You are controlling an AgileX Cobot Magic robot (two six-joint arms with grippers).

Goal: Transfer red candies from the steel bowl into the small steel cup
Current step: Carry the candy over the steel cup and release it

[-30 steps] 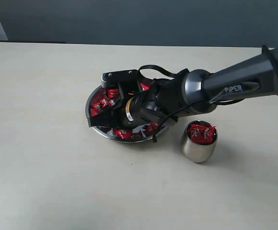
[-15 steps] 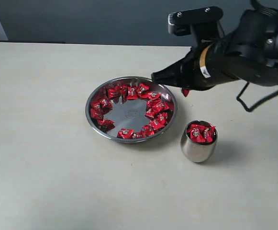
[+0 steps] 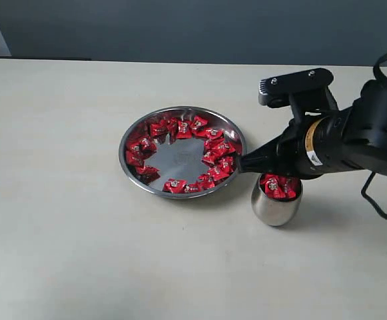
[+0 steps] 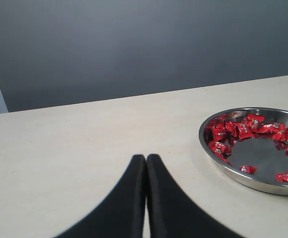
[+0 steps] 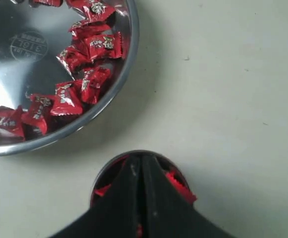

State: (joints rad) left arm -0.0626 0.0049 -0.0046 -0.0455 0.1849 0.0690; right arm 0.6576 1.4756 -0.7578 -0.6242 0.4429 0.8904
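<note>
The steel bowl (image 3: pixel 122 157) sits mid-table with a ring of red candies (image 3: pixel 214 145) round its mirror bottom; it also shows in the left wrist view (image 4: pixel 243 178) and the right wrist view (image 5: pixel 132 44). The small steel cup (image 3: pixel 275 208) stands just right of the bowl, heaped with red candies (image 3: pixel 278 186). My right gripper (image 3: pixel 244 163) hovers right over the cup (image 5: pixel 98 181), its jaws nearly together on a red candy (image 5: pixel 139 231) wedged between the fingers. Pressed shut and empty, my left gripper (image 4: pixel 146 157) stays high over bare table to the left of the bowl.
Pale tabletop (image 3: pixel 60 233) spreads all round the bowl and cup. A dark grey wall (image 3: pixel 180 27) runs behind the table's far edge. The right arm's black body (image 3: pixel 353 140) hangs above the cup's right side.
The right gripper rose out of the bowl with a candy, swung right, then came down over the cup. The bowl's candies are uncovered now. The left arm has not moved.
</note>
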